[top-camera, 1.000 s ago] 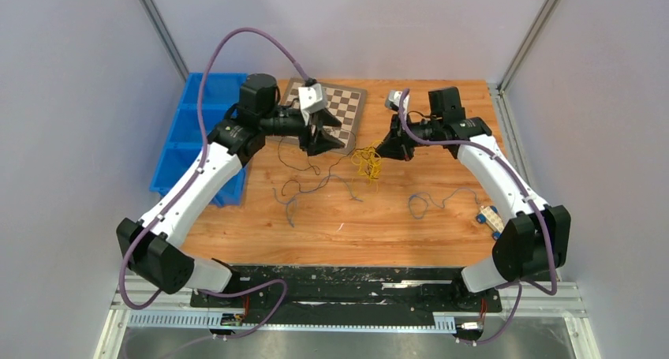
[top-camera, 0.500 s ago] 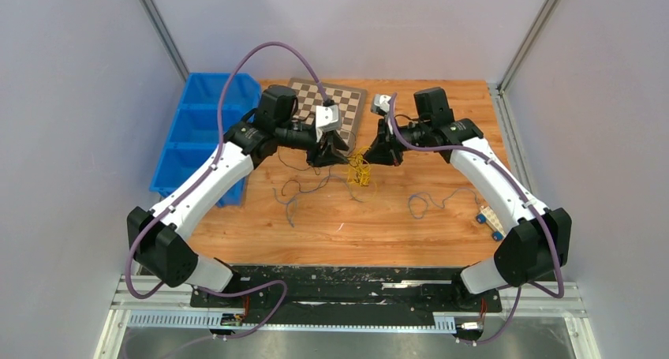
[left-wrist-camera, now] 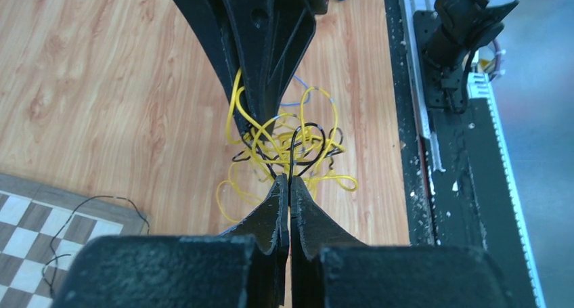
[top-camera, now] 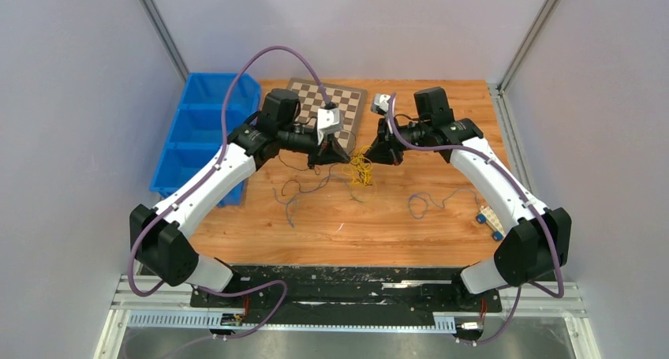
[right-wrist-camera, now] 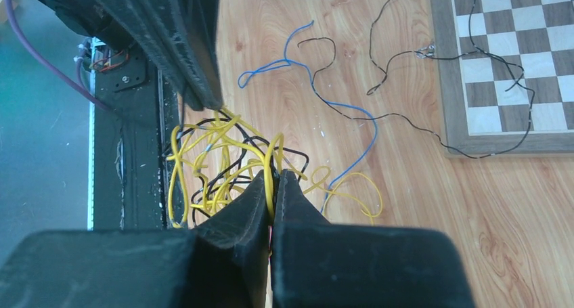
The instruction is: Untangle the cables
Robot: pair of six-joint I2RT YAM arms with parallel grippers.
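Both arms have swung inward since a second ago, the left one the farther; over the last half second they have barely shifted. The left gripper (top-camera: pixel 341 158) and right gripper (top-camera: pixel 376 155) meet almost tip to tip over the cables (top-camera: pixel 362 170); this wad, mostly yellow with some dark strands, hangs over mid-bench, nearer the far edge, just in front of the chessboard (top-camera: pixel 347 105).

From the left wrist, the left gripper's fingers (left-wrist-camera: pixel 276 200) are pressed together with no gap; a dark strand runs up out of their tips into the wad. From the right wrist, the right gripper's fingers (right-wrist-camera: pixel 292 193) are likewise closed tight, pinching a yellow loop; the wad hangs between the two, well above the wood.

Loose strands lie apart from the wad: dark wires (top-camera: pixel 302 187) toward the left edge, one trailing over the chessboard's near corner; a blue-grey wire (top-camera: pixel 424 204) toward the right edge. A blue bin (top-camera: pixel 196 142) stands at the far left corner; small white and blue blocks (top-camera: pixel 489 218) rest by the right edge.
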